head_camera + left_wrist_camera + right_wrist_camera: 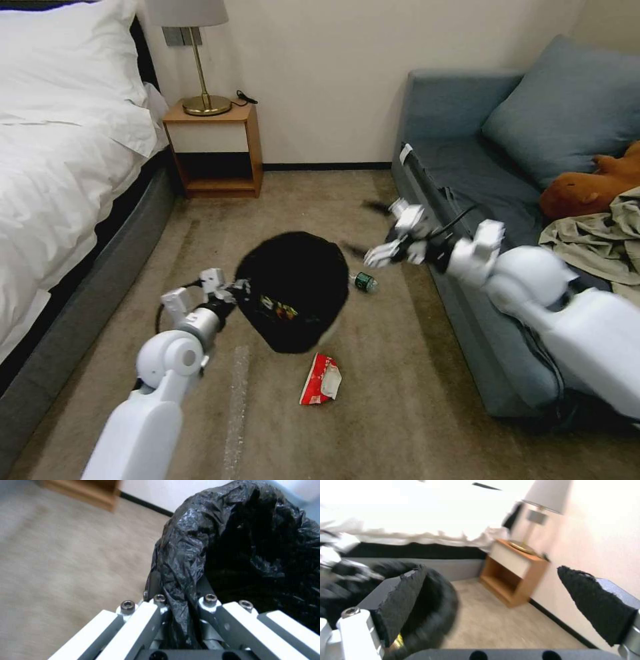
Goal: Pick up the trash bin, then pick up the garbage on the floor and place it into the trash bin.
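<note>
Between bed and sofa I see my left gripper [230, 291] lifting the trash bin [293, 288] over the floor [413, 400], its wrist view showing fingers [151, 616] clamping the bag rim, while right-wrist pads [400, 592] spread empty beside the bin.

Lamp [200, 60] on nightstand [215, 148], between bed [60, 173] and sofa [480, 173]

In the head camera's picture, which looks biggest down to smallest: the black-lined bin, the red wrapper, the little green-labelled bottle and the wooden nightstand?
Largest to smallest as they look:
1. the trash bin, held up nearer the camera, so it may look larger than it is
2. the nightstand, farther off
3. the red wrapper
4. the bottle
</note>
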`<state>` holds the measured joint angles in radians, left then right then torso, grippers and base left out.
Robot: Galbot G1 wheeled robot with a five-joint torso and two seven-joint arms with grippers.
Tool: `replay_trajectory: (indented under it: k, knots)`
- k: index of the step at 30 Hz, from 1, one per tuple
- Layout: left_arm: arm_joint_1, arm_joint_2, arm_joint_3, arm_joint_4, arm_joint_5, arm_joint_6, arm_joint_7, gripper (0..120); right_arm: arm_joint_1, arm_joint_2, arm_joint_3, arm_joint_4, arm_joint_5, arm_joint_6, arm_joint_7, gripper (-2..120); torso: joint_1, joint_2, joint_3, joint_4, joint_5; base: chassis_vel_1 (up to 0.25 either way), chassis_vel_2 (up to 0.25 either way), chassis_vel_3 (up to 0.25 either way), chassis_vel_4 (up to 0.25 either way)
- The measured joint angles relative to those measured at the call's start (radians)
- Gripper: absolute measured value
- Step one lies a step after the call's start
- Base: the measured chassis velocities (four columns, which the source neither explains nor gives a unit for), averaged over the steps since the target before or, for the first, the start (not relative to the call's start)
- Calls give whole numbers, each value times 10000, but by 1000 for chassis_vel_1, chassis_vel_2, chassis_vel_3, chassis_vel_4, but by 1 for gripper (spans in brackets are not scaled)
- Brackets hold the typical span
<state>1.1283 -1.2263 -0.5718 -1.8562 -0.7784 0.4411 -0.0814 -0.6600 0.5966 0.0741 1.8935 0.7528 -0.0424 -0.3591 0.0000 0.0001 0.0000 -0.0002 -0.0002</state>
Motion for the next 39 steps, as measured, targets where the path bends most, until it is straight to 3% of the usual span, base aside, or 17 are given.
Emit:
replay_trajectory:
  k: [6, 10, 14, 15, 19, 21, 25, 27, 30, 34, 39]
  knots:
    - [312, 407, -1007, 41, 364, -132, 30, 4, -1495, 579, 345, -281, 224, -431, 1077, 100, 0, 0, 0, 3, 5, 0, 0, 0, 0]
    - [479, 612, -1387, 82, 468, -256, 116, 4, -1811, 1204, -391, -810, 489, -1172, 1666, 100, 0, 0, 0, 3, 3, 0, 0, 0, 0]
    - [499, 715, -1471, 85, 434, -291, 138, 4, -1730, 1483, -1233, -1332, 597, -1817, 2016, 100, 0, 0, 0, 2, 1, 0, 0, 0, 0]
    - [488, 742, -1473, 70, 388, -291, 140, 4, -1490, 1647, -1934, -1628, 787, -2282, 2453, 100, 0, -1, 1, 2, 1, 0, 0, 0, 0]
    - [445, 781, -1469, 23, 278, -291, 142, 4, -932, 1855, -2907, -2100, 1095, -2810, 2931, 100, 0, -1, 1, -1, -1, 0, 0, 0, 0]
    - [417, 834, -1460, 10, 190, -278, 138, 4, -32, 2239, -4171, -2798, 2095, -3944, 3869, 100, 0, -1, 1, 3, -1, 0, 0, 0, 0]
    - [419, 857, -1476, 10, 147, -265, 139, 4, 391, 2454, -4688, -3098, 2891, -4813, 4312, 100, 0, -2, 1, 2, 0, 0, 0, 0, 0]
    - [429, 875, -1539, 35, 64, -259, 148, 4, 1421, 2784, -5991, -3928, 4550, -6126, 5029, 100, 0, -1, 0, 5, -2, 0, 0, 0, 0]
    - [442, 874, -1614, 71, -12, -245, 177, 4, 2331, 3216, -7139, -4934, 5495, -6752, 5181, 100, 0, -2, 1, 2, 5, 0, 0, 0, 0]
    - [440, 883, -1657, 146, -55, -245, 225, 4, 2895, 3470, -7717, -5469, 5679, -6866, 4986, 100, 0, -2, 1, 1, -4, 0, 0, 0, 0]
    - [351, 973, -1693, 295, -138, -244, 278, 4, 3833, 4121, -8500, -6613, 5333, -6795, 3977, 100, 0, -2, 1, 5, -1, 0, 0, 0, 0]
